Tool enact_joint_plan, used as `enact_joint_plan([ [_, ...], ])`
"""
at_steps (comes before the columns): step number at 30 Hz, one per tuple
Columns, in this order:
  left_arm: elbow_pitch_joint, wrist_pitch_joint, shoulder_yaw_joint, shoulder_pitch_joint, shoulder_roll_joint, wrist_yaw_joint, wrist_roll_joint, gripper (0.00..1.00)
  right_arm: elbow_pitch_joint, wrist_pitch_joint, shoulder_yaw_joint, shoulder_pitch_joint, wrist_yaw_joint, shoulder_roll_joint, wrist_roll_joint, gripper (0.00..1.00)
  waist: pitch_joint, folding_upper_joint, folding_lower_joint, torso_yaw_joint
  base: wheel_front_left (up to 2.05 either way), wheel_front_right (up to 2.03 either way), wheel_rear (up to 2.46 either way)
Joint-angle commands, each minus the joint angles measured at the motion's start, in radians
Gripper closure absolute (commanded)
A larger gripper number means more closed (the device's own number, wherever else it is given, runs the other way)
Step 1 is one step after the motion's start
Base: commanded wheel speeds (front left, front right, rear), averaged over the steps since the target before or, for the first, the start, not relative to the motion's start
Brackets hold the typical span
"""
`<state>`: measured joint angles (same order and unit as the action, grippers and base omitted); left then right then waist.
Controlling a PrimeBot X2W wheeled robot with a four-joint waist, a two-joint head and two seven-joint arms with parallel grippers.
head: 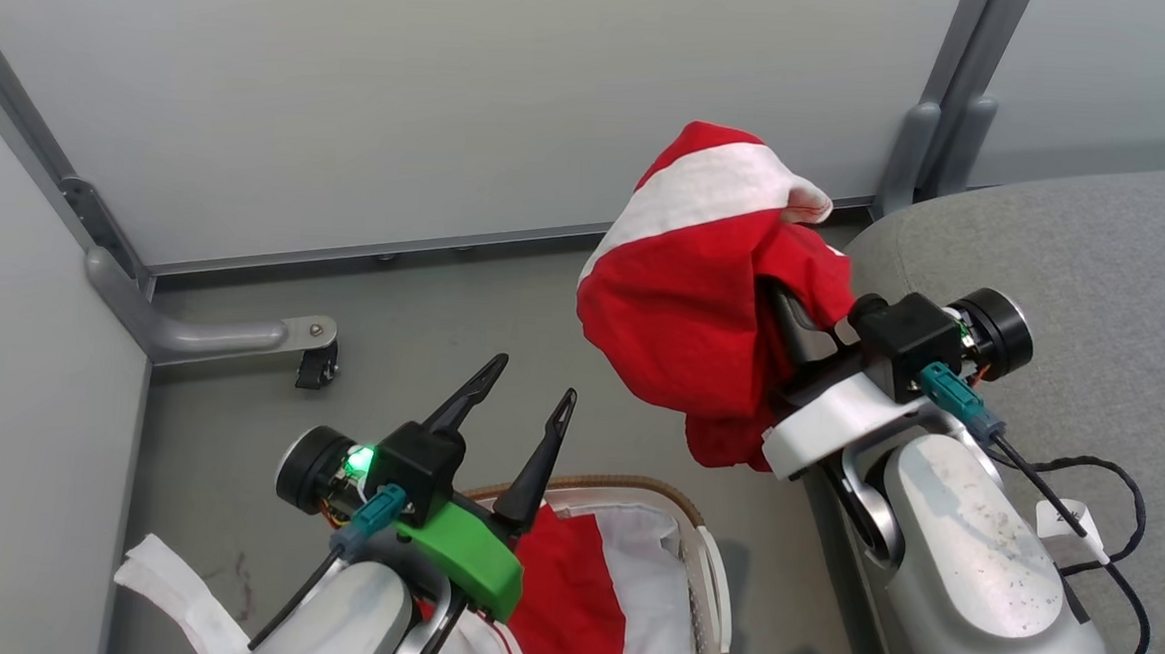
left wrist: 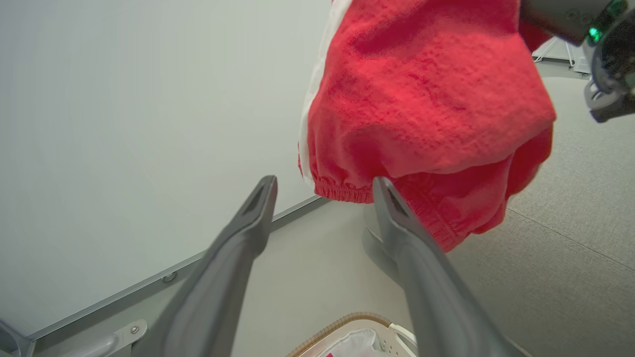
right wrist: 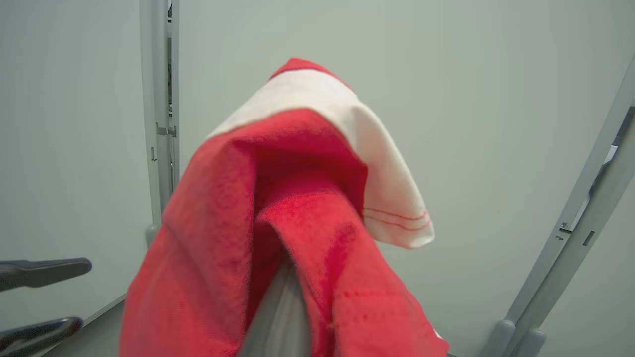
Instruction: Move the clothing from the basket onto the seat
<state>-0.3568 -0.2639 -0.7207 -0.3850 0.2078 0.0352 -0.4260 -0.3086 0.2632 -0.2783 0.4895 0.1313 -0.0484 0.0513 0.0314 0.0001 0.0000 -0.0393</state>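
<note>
Red cloth hangs bunched from the right end effector (head: 787, 328), which is closed on one red garment (head: 688, 303) with a white band across its top. The folds hide the fingertips. In the head view this garment sits at about 1 o'clock from the centre, held up above the grey floor (head: 444, 310), with its 3 o'clock side just beside the rounded edge of the seat (head: 1094, 274). None of it lies on the cushion.

In the right wrist view the garment (right wrist: 278, 213) drapes over a blurred grey finger at 6 o'clock, and the white band folds down toward 3 o'clock. In the left wrist view its elastic hem (left wrist: 426, 99) hangs just below and right of the centre, with the seat (left wrist: 570, 238) at 4 o'clock.

The left end effector (head: 532, 379) is open and holds nothing, with its two dark fingers spread apart. It sits at 7 o'clock in the head view, above the basket (head: 634, 486).

The basket lies at 6 o'clock, and the second red garment (head: 568, 595) rests inside it against the white liner (head: 650, 560).
</note>
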Motion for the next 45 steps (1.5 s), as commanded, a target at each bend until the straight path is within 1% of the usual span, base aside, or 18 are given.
enact_joint_plan([
  [1, 0.01, -0.001, 0.021, 0.023, -0.005, 0.006, 0.017, 0.0, -0.001, 0.002, 0.009, -0.018, -0.001, -0.004, -0.007, 1.0, 0.005, -0.0001, 0.0, -0.003, 0.0, 0.0, 0.0],
  [7, 0.022, -0.001, 0.105, 0.085, -0.043, 0.032, 0.076, 0.0, -0.008, 0.002, 0.038, -0.037, -0.001, -0.004, -0.016, 1.0, 0.017, -0.0001, 0.0, -0.014, 0.0, 0.0, 0.0],
  [8, 0.02, -0.001, 0.126, 0.098, -0.058, 0.039, 0.098, 0.0, -0.007, 0.002, 0.052, -0.043, -0.001, -0.004, -0.017, 1.0, 0.019, -0.0001, 0.0, -0.025, 0.0, 0.0, 0.0],
  [11, 0.018, -0.001, 0.151, 0.111, -0.072, 0.05, 0.116, 0.0, -0.008, 0.002, 0.067, -0.047, -0.001, -0.004, -0.021, 1.0, 0.026, -0.0001, 0.0, -0.058, 0.0, 0.0, 0.0],
  [15, 0.017, -0.001, 0.177, 0.123, -0.087, 0.063, 0.148, 0.0, -0.005, 0.002, 0.079, -0.041, -0.001, -0.004, -0.023, 1.0, 0.042, -0.0001, 0.0, -0.144, 0.0, 0.0, 0.0],
  [18, 0.018, -0.001, 0.195, 0.131, -0.097, 0.072, 0.163, 0.0, -0.006, 0.002, 0.083, -0.039, -0.001, -0.004, -0.029, 1.0, 0.058, -0.0001, 0.0, -0.226, 0.0, 0.0, 0.0],
  [24, 0.007, -0.001, 0.201, 0.128, -0.116, 0.087, 0.181, 0.0, -0.008, 0.002, 0.099, -0.044, -0.001, -0.004, -0.034, 1.0, 0.094, -0.0001, 0.0, -0.37, 0.0, 0.0, 0.0],
  [26, -0.001, -0.001, 0.198, 0.124, -0.119, 0.09, 0.184, 0.0, -0.01, 0.002, 0.107, -0.048, -0.001, -0.003, -0.036, 1.0, 0.107, -0.0001, 0.0, -0.406, 0.0, 0.0, 0.0],
  [30, -0.014, -0.001, 0.187, 0.109, -0.123, 0.095, 0.195, 0.0, -0.012, 0.002, 0.129, -0.049, -0.001, -0.002, -0.044, 1.0, 0.131, -0.0001, 0.0, -0.454, 0.0, 0.0, 0.0],
  [34, -0.021, -0.001, 0.175, 0.098, -0.115, 0.096, 0.203, 0.0, -0.013, 0.002, 0.163, -0.044, -0.001, -0.003, -0.052, 1.0, 0.154, -0.0001, 0.0, -0.473, 0.0, 0.0, 0.0],
  [37, -0.018, -0.001, 0.163, 0.087, -0.108, 0.096, 0.206, 0.0, -0.013, 0.002, 0.19, -0.02, -0.001, -0.002, -0.045, 1.0, 0.176, -0.0001, 0.0, -0.47, 0.0, 0.0, 0.0],
  [40, -0.009, -0.001, 0.14, 0.065, -0.098, 0.096, 0.203, 0.0, -0.019, 0.002, 0.224, 0.022, -0.001, -0.003, -0.047, 1.0, 0.21, -0.0001, 0.0, -0.452, 0.0, 0.0, 0.0],
  [45, 0.012, -0.001, 0.118, 0.016, -0.066, 0.096, 0.203, 0.0, -0.048, 0.002, 0.301, 0.149, -0.001, -0.012, -0.081, 1.0, 0.306, -0.0001, 0.0, -0.4, 0.0, 0.0, 0.0],
])
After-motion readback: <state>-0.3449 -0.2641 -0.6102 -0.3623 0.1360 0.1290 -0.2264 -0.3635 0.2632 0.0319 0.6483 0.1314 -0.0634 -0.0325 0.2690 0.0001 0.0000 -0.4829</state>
